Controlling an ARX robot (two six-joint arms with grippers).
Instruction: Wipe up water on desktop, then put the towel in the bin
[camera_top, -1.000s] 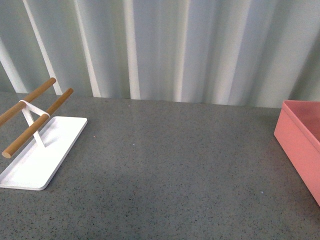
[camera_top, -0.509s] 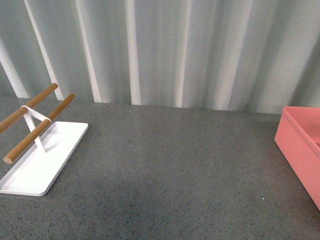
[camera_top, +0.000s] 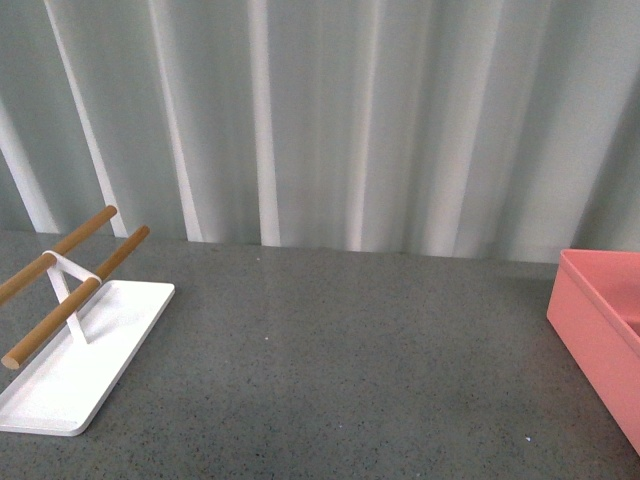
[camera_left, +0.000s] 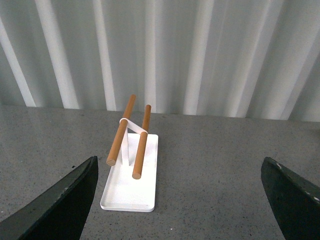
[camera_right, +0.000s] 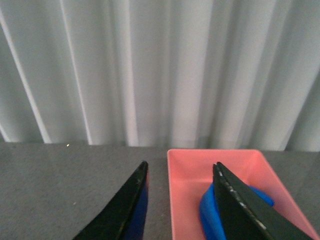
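Right gripper (camera_right: 177, 200) open, empty, above bin (camera_right: 187, 165); blue towel (camera_right: 207, 210) lies inside bin. Left gripper (camera_left: 177, 200) wide open, empty. Front camera has tilted upward; desktop (camera_top: 340, 350) looks dry, task apparently finished.

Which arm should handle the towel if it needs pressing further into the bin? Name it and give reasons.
Right. The right gripper hangs open directly in front of the bin, where the towel lies. The left gripper faces the white rack instead.
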